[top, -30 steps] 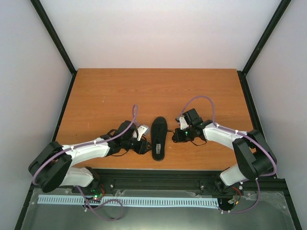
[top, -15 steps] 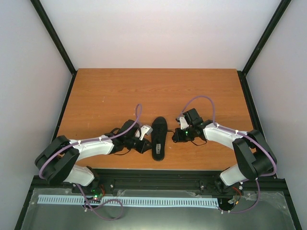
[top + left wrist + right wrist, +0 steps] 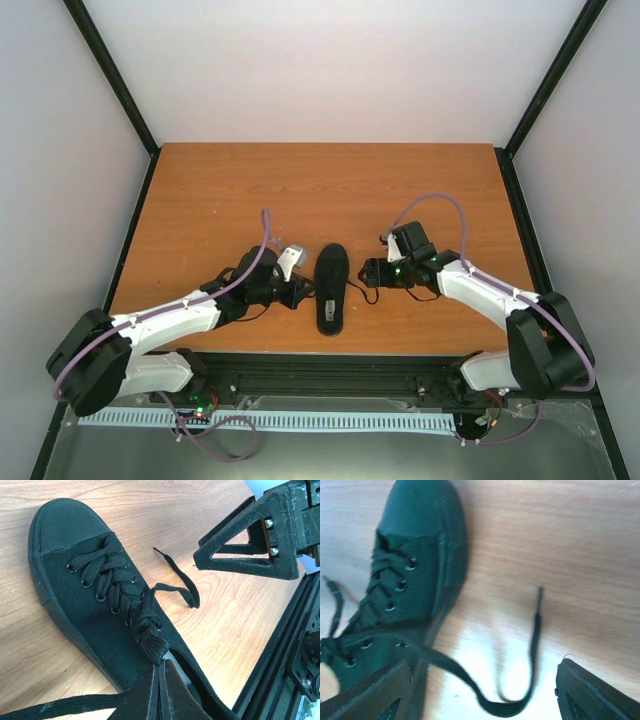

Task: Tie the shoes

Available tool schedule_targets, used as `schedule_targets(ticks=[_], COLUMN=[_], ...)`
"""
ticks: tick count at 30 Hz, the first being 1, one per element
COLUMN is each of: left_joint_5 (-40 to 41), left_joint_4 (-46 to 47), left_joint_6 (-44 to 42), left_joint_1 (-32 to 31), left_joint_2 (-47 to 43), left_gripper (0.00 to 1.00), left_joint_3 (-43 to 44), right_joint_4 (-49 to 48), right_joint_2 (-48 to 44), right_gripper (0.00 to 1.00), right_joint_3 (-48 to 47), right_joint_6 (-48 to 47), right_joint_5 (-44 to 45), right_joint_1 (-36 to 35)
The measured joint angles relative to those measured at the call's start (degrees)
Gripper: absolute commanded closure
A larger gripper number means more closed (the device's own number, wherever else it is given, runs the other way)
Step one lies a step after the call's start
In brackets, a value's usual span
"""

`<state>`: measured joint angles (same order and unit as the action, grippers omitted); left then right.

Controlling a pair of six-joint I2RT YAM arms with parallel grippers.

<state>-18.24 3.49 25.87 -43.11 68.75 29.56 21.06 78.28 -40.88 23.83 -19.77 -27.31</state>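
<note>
Shoe [image 3: 332,288]: one, all black, low-cut. It is lying sole-down on the wooden worktop [image 3: 330,190], in the lower middle of the overhead view. The toe is pointing toward the top of the frame, the heel is sitting near the worktop's lower edge, and the shoe is resting between the two pincers.

Laces [image 3: 107,575]: thin, black, crossing through the eyelets, with the ends lying loose.

Left pincer [image 3: 159,667]: reaching in from the left of the shoe. Its fingers are pressing together to a thin slit, and the tips are gripping the bunched laces at the topmost eyelets.

Second strand [image 3: 65,705]: running flat across the lower left of the left wrist view and passing beneath that pincer.

Right pincer [image 3: 482,675]: sitting just right of the shoe, fingers spreading wide, one in each lower corner of the right wrist view, gripping nothing.

Loose lace end [image 3: 535,630]: trailing from the shoe's side over the worktop. It is curving in a U between the spread fingers and rising to its tip at centre right. Contact with either finger cannot be told.

Left arm [image 3: 170,318], right arm [image 3: 485,290]: white links carrying purple cables [image 3: 432,198], entering from the lower corners of the overhead view.

Rail [image 3: 280,645]: black metal, running along the worktop's lower edge.
</note>
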Motion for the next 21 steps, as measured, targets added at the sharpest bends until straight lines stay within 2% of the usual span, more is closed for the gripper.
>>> schedule_targets(ticks=[5, 9, 21], left_joint_5=[0.57, 0.72, 0.66], left_joint_4=[0.07, 0.11, 0.87], left_joint_6=[0.55, 0.9, 1.05], left_joint_1=[0.0, 0.0, 0.0], left_joint_2=[-0.5, -0.5, 1.81], left_gripper=[0.99, 0.99, 0.99], left_joint_3=[-0.04, -0.04, 0.37], right_joint_4=[2.27, 3.61, 2.75], right_joint_2=[0.02, 1.4, 6.19], right_gripper=[0.31, 0.41, 0.58], right_joint_3=[-0.22, -0.22, -0.22], right_joint_6=[1.44, 2.05, 2.43], right_joint_5=[9.51, 13.75, 15.61], right_joint_1=[0.28, -0.31, -3.8])
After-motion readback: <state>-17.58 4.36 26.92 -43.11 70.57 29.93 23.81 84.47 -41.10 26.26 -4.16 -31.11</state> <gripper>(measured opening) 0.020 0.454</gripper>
